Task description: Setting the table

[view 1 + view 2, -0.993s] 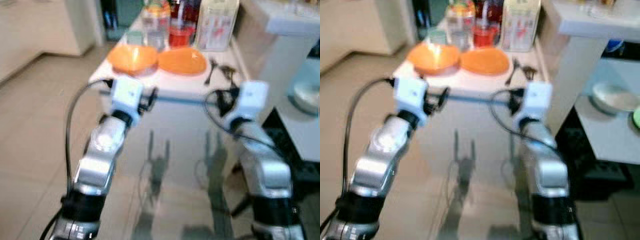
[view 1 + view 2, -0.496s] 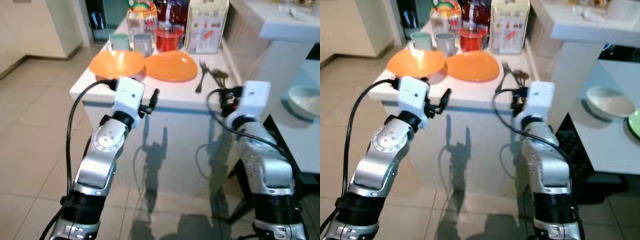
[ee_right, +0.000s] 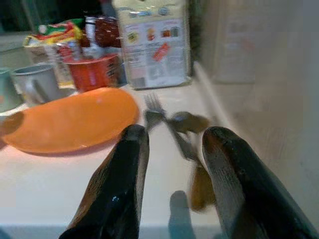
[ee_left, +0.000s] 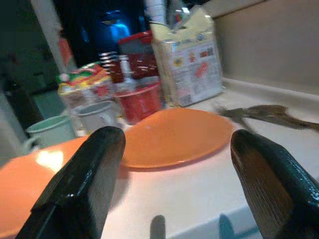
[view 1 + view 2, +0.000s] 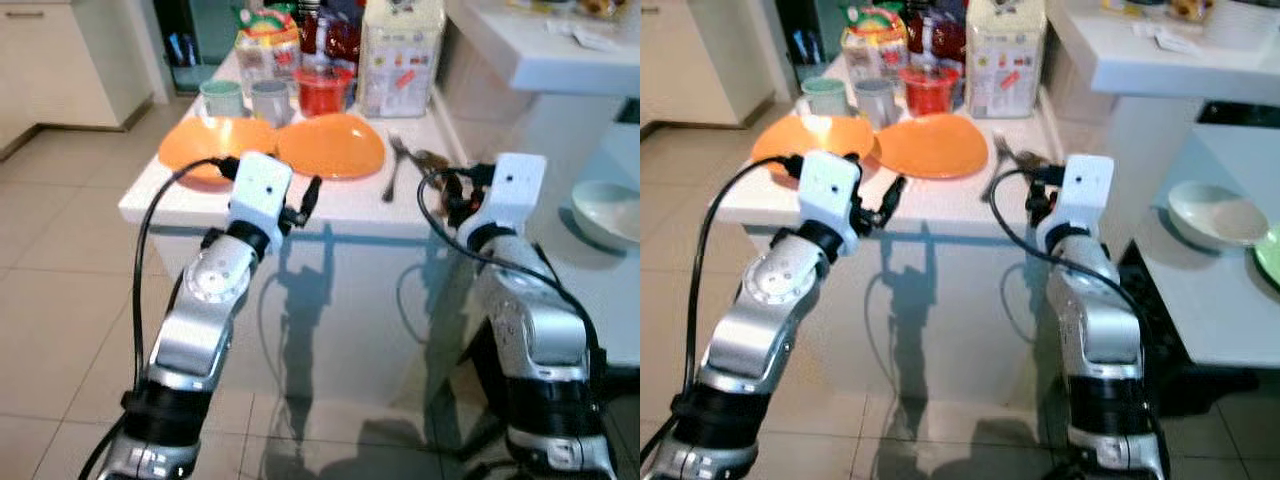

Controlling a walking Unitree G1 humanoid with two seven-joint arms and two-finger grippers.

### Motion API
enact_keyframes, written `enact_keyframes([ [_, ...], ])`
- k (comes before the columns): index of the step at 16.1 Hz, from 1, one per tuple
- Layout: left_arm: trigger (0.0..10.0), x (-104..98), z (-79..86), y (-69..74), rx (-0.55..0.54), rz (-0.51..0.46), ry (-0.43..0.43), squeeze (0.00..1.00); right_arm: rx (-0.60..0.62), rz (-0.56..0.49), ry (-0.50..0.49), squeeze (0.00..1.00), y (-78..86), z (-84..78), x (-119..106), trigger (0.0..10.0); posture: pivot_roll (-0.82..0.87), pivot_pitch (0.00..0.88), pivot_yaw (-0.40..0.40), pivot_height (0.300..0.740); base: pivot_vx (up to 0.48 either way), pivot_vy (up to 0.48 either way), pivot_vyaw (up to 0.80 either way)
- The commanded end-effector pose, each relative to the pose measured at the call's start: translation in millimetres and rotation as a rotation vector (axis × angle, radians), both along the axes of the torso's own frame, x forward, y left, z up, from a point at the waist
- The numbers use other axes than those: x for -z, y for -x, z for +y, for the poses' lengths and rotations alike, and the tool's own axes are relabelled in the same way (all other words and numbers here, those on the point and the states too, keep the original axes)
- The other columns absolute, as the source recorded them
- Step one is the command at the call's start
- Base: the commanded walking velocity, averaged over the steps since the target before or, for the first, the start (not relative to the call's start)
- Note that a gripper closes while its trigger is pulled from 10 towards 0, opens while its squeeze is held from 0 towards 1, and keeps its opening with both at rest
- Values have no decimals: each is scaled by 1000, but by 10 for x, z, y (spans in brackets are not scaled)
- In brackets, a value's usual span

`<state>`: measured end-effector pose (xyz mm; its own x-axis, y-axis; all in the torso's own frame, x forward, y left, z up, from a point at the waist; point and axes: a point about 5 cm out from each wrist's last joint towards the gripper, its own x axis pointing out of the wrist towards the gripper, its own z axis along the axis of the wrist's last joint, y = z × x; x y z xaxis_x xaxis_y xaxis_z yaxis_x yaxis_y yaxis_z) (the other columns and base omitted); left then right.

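Orange plates [image 5: 330, 146] lie side by side mid-desk [image 5: 180, 205]; fork [image 3: 172, 132] and spoon [image 3: 187, 121] near its right edge. Left gripper [image 4: 172, 174] spread wide, right gripper [image 3: 172, 174] partly open, both empty, at the front edge.

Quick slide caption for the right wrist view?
Open right gripper lined up on the fork beside the orange plate.

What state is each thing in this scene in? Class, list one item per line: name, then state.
Left claw: open, holding nothing, at the table's near edge.
Right claw: open, holding nothing, aimed at the cutlery.
Orange plate: flat on the table, nothing on it.
Orange bowl: upright, beside the plate.
Fork: lying flat, right of the plate.
Red cup: upright behind the plate.
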<state>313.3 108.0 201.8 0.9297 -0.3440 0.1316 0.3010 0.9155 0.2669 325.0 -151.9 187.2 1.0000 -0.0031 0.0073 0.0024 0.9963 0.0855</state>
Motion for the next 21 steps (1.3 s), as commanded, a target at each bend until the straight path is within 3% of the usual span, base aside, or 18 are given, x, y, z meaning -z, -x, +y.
enact_keyframes([
  [1,10000,-31,78,-16,-25,-5,-7,0,-28,9,-3,0,-19,91,2,10000,9,0,-12,740,341,0,0],
  [13,10000,-24,59,-11,-20,-2,-10,0,-24,18,-10,0,-26,92,17,10000,9,0,-12,740,341,0,0],
  [17,10000,-40,5,30,33,-6,13,0,-20,16,-39,0,2,63,27,10000,9,0,-14,740,0,0,0],
  [18,10000,-39,-68,88,103,-14,-12,0,-19,32,-47,1000,6,39,51,10000,7,0,-16,740,0,0,0],
  [21,10000,-7,-281,250,295,2,-79,0,-22,93,11,1000,-40,19,125,10000,7,0,-25,740,0,0,0],
])
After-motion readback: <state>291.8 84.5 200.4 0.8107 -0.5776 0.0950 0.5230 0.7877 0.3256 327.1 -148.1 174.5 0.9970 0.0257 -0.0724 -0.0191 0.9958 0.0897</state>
